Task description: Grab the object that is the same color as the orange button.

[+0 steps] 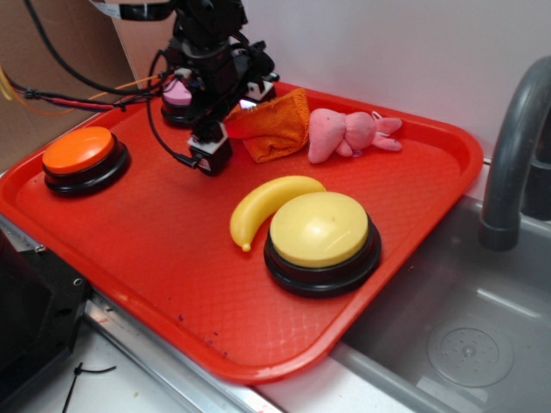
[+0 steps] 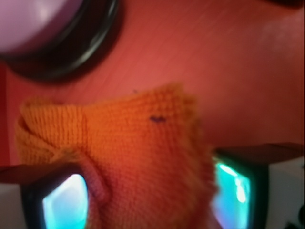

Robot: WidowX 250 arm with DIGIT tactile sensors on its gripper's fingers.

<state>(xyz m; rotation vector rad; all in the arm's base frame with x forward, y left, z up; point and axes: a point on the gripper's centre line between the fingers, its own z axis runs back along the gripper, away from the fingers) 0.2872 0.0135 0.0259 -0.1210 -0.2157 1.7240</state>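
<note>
The orange knitted cloth (image 1: 280, 125) lies at the back of the red tray (image 1: 172, 258), its left corner pulled up towards my gripper (image 1: 245, 110). In the wrist view the cloth (image 2: 143, 133) is bunched between the two fingers, and my gripper (image 2: 147, 191) is shut on it. The orange button (image 1: 79, 151), with its black base, sits at the tray's left side, well apart from the gripper.
A pink-topped button (image 1: 176, 93) stands just behind the arm and shows in the wrist view (image 2: 33, 24). A pink plush toy (image 1: 344, 133) lies right of the cloth. A yellow banana (image 1: 267, 202) and a large yellow button (image 1: 318, 228) sit nearer the front. A sink (image 1: 482, 327) and faucet (image 1: 516, 146) are on the right.
</note>
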